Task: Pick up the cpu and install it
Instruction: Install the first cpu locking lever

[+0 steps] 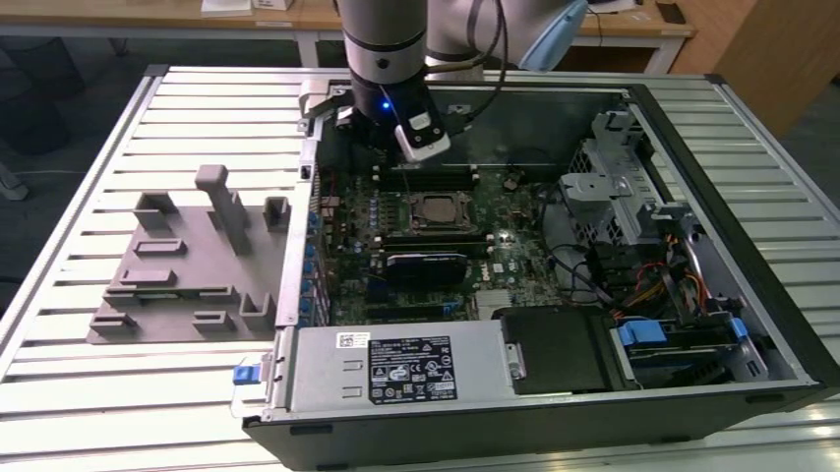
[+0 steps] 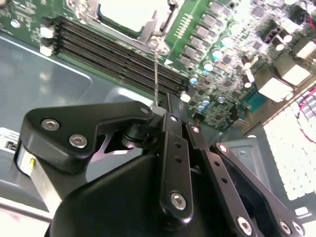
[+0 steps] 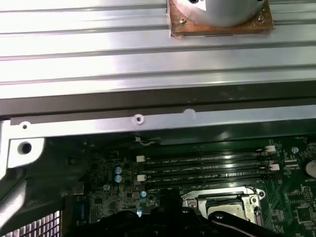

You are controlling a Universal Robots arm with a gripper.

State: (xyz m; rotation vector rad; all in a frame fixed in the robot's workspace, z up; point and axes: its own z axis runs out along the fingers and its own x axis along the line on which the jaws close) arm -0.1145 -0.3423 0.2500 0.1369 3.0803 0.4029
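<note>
while the arm (image 1: 384,49) hangs upright, its gripper (image 1: 400,157) hovers above the ram slots (image 1: 423,180) — gripper shut, unclear whether it holds anything.

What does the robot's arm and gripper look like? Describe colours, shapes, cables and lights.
The arm is a silver-grey cylinder with a pale blue joint cap behind it and a black cable running beside it. A small blue light glows on its black wrist. The gripper is matte black, built of flat bolted links with silver screws.

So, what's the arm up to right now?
Gripper low near the memory slots. Cpu sitting in its socket. Thin metal lever stands close by the gripper.
</note>
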